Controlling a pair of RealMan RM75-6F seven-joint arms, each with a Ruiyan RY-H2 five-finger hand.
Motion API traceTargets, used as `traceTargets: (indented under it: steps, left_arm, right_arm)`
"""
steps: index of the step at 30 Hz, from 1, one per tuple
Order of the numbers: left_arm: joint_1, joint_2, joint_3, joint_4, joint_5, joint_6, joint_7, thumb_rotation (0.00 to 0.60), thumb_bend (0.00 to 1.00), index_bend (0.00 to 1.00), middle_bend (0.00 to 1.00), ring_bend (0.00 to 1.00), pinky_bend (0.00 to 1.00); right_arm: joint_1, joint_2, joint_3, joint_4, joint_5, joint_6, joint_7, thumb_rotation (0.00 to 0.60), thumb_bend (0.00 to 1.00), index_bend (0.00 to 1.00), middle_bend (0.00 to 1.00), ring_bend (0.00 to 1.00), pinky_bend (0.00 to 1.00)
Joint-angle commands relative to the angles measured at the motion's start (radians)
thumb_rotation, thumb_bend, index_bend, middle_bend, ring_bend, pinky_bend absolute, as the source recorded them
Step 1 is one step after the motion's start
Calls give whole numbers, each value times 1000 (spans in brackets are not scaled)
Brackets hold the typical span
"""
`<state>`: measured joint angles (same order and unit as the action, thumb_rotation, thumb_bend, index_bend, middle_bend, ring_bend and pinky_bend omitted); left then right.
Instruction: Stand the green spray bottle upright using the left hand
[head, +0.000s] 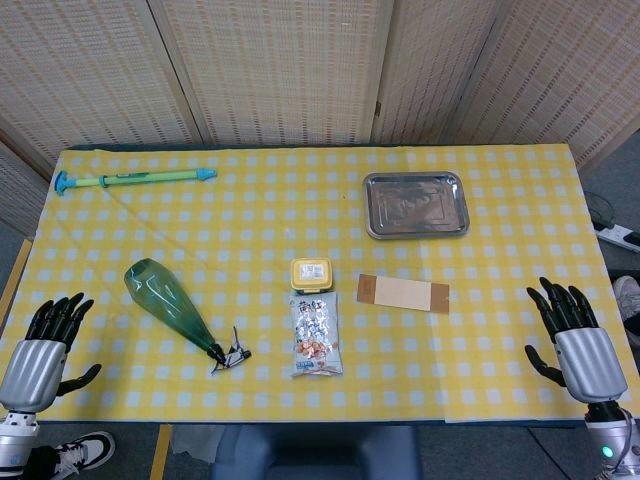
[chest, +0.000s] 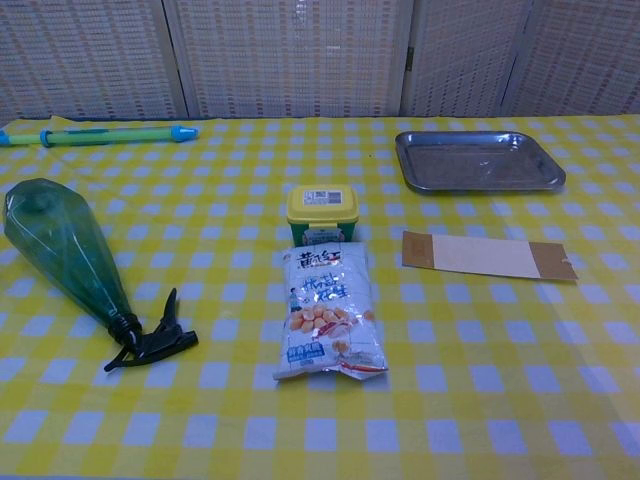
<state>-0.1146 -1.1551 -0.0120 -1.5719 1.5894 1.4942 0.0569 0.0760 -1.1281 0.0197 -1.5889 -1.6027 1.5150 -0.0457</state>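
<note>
The green spray bottle (head: 168, 303) lies on its side on the yellow checked table (head: 480, 250), broad base to the far left, black trigger head (head: 229, 355) toward the front edge. In the chest view the bottle (chest: 62, 253) lies at the left, its black nozzle (chest: 150, 342) pointing near and right. My left hand (head: 45, 340) hovers at the table's front left corner, fingers spread, holding nothing, a short way left of the bottle. At the front right edge my right hand (head: 575, 335) is also spread and empty. Neither hand appears in the chest view.
A snack bag (head: 315, 335) and a yellow-lidded tub (head: 311, 274) sit mid-table, right of the bottle. A brown card strip (head: 403, 293) lies further right. A steel tray (head: 415, 204) is at the back right, and a green-blue stick (head: 130, 179) at the back left.
</note>
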Motion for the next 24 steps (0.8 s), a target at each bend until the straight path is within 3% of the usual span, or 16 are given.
traceTargets:
  steps: [1,6,12,15,17,18,22,24]
  left_arm:
    - [-2,-2,0,-1,3,0,2,600,232,0,64,55,0]
    - [-22,-15,5,0,30,-16,2,600,231,0,64,54,0]
    - [-64,-71,22,53,148,4,-60,600,217,21,61,41,0]
    - [-90,-61,34,33,181,-21,-67,600,179,8,61,28,0]
    - [-98,-59,31,-1,196,-21,-19,600,177,2,58,75,10]
    - [-101,-65,24,-18,204,-16,16,600,178,1,57,160,76]
    - [-126,-123,-1,-44,278,9,149,600,178,39,132,736,698]
    - [-139,-142,2,-45,286,-9,162,600,178,91,196,929,882]
  right_arm:
    - [-2,2,-1,-1,1,0,1,600,355,0,0,0,0]
    - [-14,15,-13,-5,-16,18,13,600,354,0,0,0,0]
    - [-32,33,-13,-14,-27,54,41,600,355,0,0,0,0]
    - [-32,31,-13,-12,-33,56,41,600,354,0,0,0,0]
    - [-31,29,-10,-11,-31,57,44,600,355,0,0,0,0]
    - [-30,28,-8,-10,-29,55,41,600,355,0,0,0,0]
    - [-26,27,-4,-14,-25,48,44,600,355,0,0,0,0]
    - [-25,27,-5,-14,-28,47,46,600,355,0,0,0,0]
